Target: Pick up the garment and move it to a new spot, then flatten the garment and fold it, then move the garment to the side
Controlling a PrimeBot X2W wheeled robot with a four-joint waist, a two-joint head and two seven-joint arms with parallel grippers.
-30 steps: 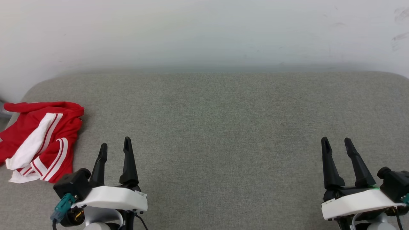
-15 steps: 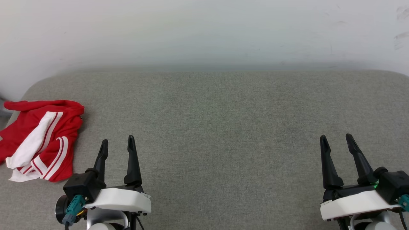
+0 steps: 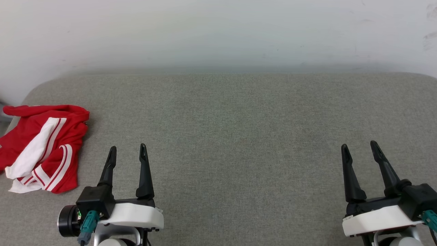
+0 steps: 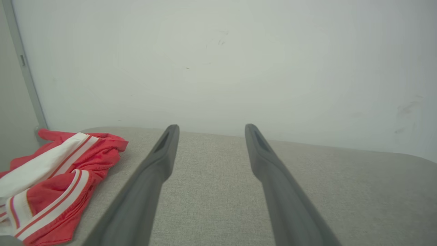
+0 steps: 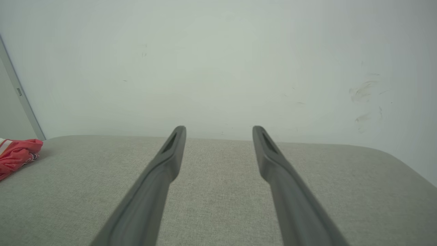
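**Dark-fingered left gripper (image 3: 127,147) squares up; crumpled red-and-white jersey garment (image 3: 44,147) lies untouched**

The left gripper, its two long fingers spread wide and holding nothing, hovers over the grey woven cushion (image 3: 239,136) at the lower left of the head view. Over the past second its wrist has rolled, and it has slid a little toward the frame's centre. The matching right gripper (image 3: 359,144) at lower right is just as wide and empty and has rolled about as much. The slight upward drift of the whole scene is the camera's, not the objects'.

The garment, a T-shirt with white sleeves and red-white striped trim, stays bunched at the cushion's far left edge. It is near the left gripper but clear of it. In the left wrist view the garment (image 4: 51,184) sits at lower left, beside the fingers. In the right wrist view it (image 5: 18,152) is a red scrap at the left margin. A plain white wall (image 3: 218,34) rises behind.

The pickup appears not yet begun, and the left arm looks best placed to start it.
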